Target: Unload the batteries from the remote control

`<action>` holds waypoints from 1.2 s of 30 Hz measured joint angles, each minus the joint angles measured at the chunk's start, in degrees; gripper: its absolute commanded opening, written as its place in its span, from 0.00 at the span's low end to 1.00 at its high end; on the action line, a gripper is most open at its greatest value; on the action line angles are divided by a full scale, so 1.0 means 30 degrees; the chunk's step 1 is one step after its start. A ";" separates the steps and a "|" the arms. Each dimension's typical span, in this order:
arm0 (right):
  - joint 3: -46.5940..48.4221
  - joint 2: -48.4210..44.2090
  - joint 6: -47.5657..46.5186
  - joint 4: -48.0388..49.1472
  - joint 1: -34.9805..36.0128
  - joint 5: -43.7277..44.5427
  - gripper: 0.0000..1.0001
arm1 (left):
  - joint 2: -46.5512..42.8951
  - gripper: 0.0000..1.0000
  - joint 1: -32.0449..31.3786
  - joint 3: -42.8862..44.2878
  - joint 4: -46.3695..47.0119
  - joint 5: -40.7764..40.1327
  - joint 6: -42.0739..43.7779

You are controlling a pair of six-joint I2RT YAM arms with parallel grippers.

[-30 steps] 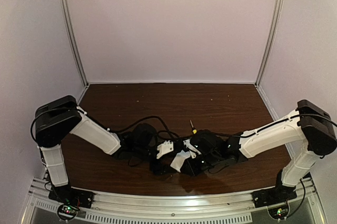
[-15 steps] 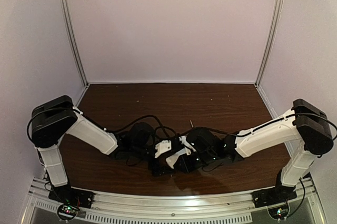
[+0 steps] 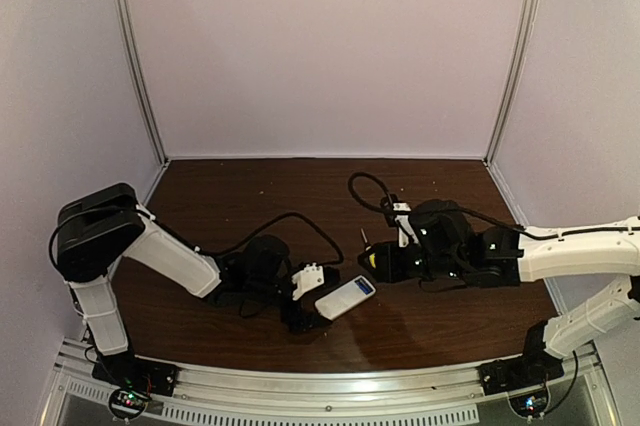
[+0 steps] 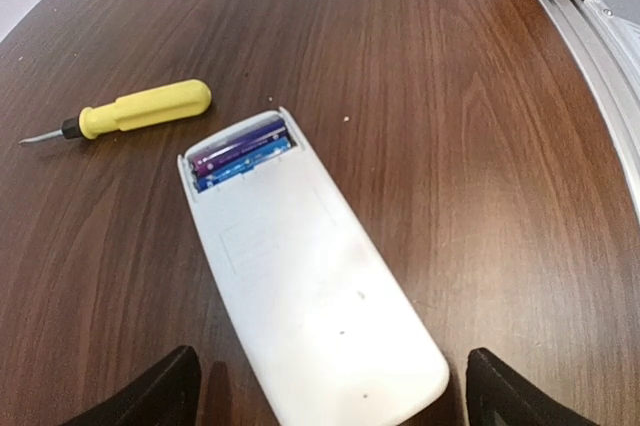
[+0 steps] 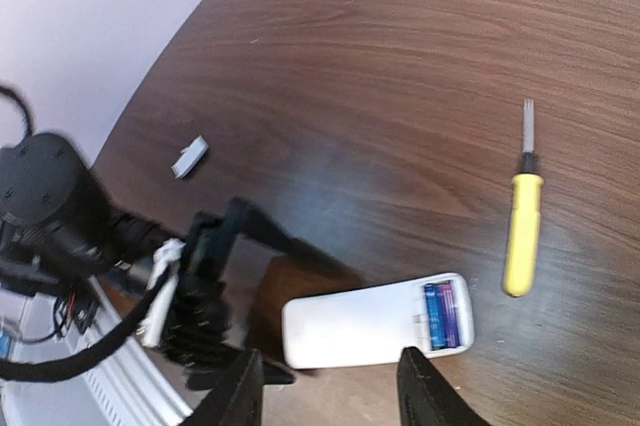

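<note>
The white remote control [image 4: 300,286] lies back-up on the wooden table, also in the top view [image 3: 343,299] and the right wrist view [image 5: 365,324]. Its battery bay is uncovered at the far end, with dark blue-purple batteries [image 4: 240,151] [image 5: 441,316] inside. My left gripper [image 4: 330,391] [image 3: 312,308] is open, its fingers on either side of the remote's near end without touching it. My right gripper [image 5: 330,386] [image 3: 378,262] is open and empty, raised above the table to the right of the remote.
A yellow-handled screwdriver [image 4: 140,111] [image 5: 522,231] [image 3: 368,254] lies just beyond the remote's open end. A small white cover piece [image 5: 189,156] lies on the table beyond the left arm. The metal front rail [image 4: 600,16] runs along the table edge.
My right arm has pulled back to the right and up, away from the remote. The remote now shows uncovered with its battery bay open. The left arm has hardly moved.
</note>
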 measured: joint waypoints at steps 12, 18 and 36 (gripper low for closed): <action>0.0051 0.2127 -0.0452 -0.2295 -0.2914 0.3432 0.63 | -0.3009 0.97 0.0000 -0.1872 0.1530 -0.2900 -0.0787; 0.1071 0.4721 -0.0962 -0.2310 -0.3468 0.3293 0.57 | -0.3927 0.97 0.0000 -0.2623 0.2120 -0.4510 -0.1071; 0.2965 0.9173 -0.2091 -0.1319 -0.4488 0.1202 0.43 | -0.5865 0.98 0.0051 -0.3927 0.2994 -0.6105 -0.1530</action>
